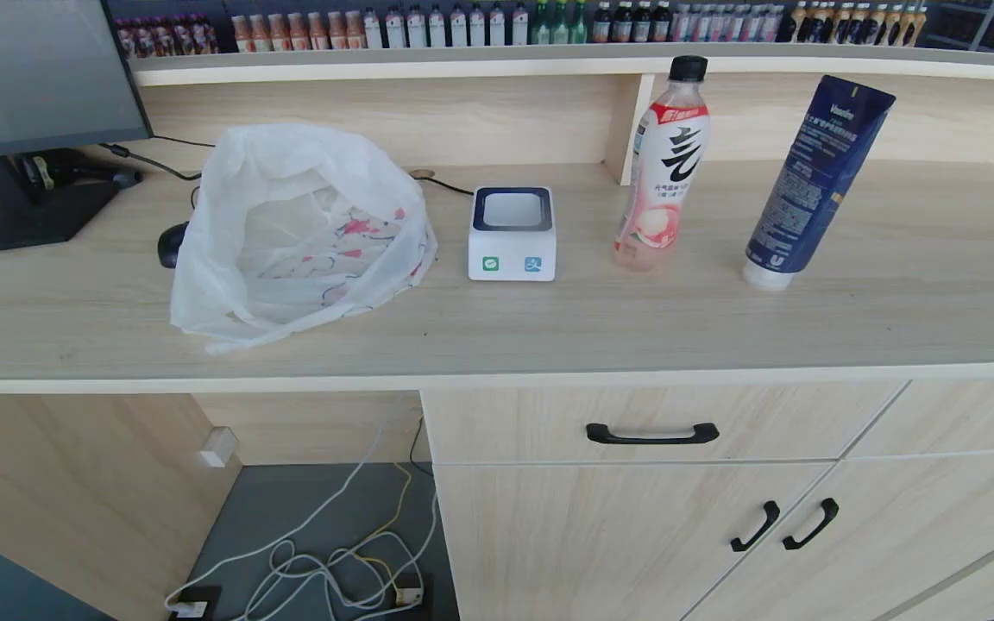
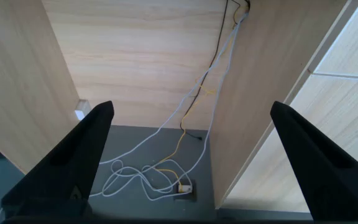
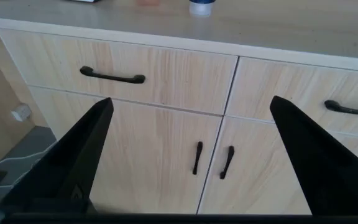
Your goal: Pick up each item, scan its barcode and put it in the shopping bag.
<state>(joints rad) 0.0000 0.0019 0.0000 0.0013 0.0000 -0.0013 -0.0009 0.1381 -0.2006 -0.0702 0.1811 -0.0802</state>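
In the head view, a pale wooden counter [image 1: 549, 336] carries everything the task needs. A white box-shaped barcode scanner [image 1: 512, 233] with a dark-framed window sits near the middle. At its 9 o'clock, just beside it, a crumpled white plastic shopping bag [image 1: 298, 228] lies with its mouth gaping towards the counter's front edge. At the scanner's 3 o'clock stands a clear pink peach-drink bottle [image 1: 663, 168] with a black cap. Farther out at 3 o'clock, apart from the bottle, a dark blue squeeze tube [image 1: 812, 177] stands tilted on its white cap. Both items are untouched, so the job looks to be at its very start, with the first pick-up not begun. In the left wrist view, the left gripper [image 2: 191, 106] is spread wide and holds nothing; it sits low, facing the open bay under the counter where white and yellow cables [image 2: 166, 177] trail on the floor. In the right wrist view, the right gripper [image 3: 191, 101] is likewise wide apart and bare, below counter level facing a black-handled drawer front [image 3: 112, 76]. The next move probably calls for the right arm to rise above the counter edge and close on the bottle, the nearer item to the scanner.
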